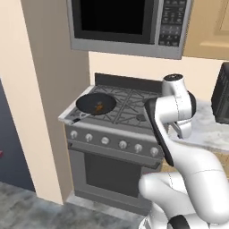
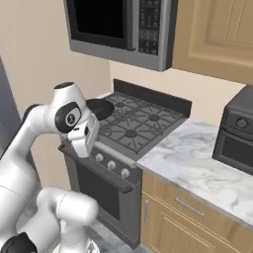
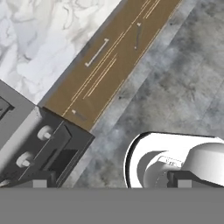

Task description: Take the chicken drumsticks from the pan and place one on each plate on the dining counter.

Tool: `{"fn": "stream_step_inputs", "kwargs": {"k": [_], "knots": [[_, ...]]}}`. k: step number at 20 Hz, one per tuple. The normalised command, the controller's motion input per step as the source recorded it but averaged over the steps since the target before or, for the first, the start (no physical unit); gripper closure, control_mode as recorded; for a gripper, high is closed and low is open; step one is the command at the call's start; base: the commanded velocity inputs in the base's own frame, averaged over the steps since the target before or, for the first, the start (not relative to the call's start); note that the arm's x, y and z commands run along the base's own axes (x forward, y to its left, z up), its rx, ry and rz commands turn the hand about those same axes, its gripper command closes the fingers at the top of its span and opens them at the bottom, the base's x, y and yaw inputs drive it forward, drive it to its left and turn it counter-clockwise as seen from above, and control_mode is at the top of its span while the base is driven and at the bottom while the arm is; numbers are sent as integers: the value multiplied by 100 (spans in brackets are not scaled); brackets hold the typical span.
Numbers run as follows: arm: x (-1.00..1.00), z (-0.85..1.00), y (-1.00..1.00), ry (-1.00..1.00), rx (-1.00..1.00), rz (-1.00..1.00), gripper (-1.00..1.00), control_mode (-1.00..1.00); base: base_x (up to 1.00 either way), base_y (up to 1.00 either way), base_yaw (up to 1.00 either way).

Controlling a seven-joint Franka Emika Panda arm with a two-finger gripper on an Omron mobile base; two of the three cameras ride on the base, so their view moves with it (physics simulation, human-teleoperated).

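Drumsticks (image 1: 100,106): lying in pan (image 1: 96,103) on front left burner of stove (image 1: 129,114), showing as one small orange-brown fleck near pan's middle, too small for telling two pieces apart or reading how each is lying. Gripper (image 3: 111,183): standing wide open, holding nothing, pointing down at grey floor and wooden cabinet front beside stove, well apart from pan and higher than stovetop. Judging pieces as light, firm at the bone yet giving a little at the meat, lumpy and probably slick from the glaze, so likely slipping or rolling under a pinch at a tapered end. Favouring a hold across the thick meaty part, coming straight down from above, fingers straddling the short way so pads are meeting the broadest flanks. Closing gently rather than hard, since squeezing a rounded glossy lump is tending to squirt it sideways. Keeping fingertips inside the low rim and off the long handle at pan's near left side, lifting one piece only while leaving the other sitting undisturbed.
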Motion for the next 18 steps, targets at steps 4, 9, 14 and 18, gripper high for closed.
{"fn": "stream_step_inputs", "kwargs": {"k": [4,9,14,18], "knots": [[0,0,0,0,0,0,-100,100,72,39,-27],[0,0,0,0,0,0,-100,100,69,36,-25],[0,0,0,0,0,0,-100,100,57,12,-18],[0,0,0,0,0,0,-100,100,48,4,-11]]}}
